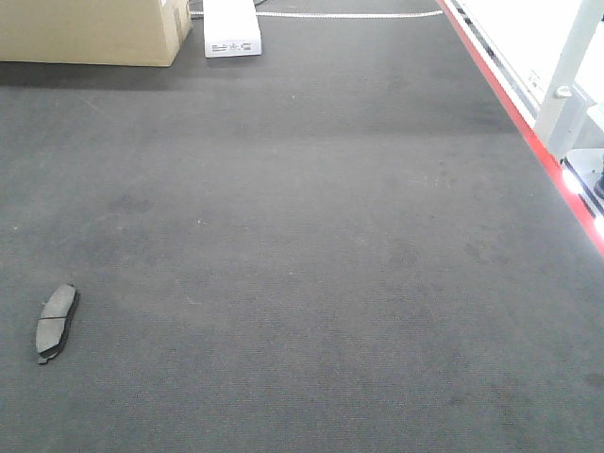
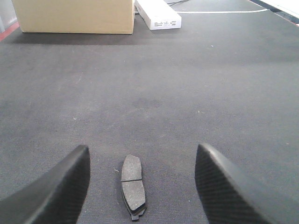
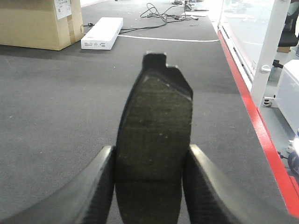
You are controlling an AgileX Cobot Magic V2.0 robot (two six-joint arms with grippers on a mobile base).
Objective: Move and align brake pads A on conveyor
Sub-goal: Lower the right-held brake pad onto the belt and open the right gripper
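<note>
Two pads (image 1: 57,323), front shows one, left hand (image 2: 142,150) open, right hand (image 3: 150,148) grips apparent second (image 3: 155,126)

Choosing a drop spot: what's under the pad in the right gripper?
Dark conveyor belt shows around it; the patch straight below is hidden by the pad and gripper fingers.
</note>
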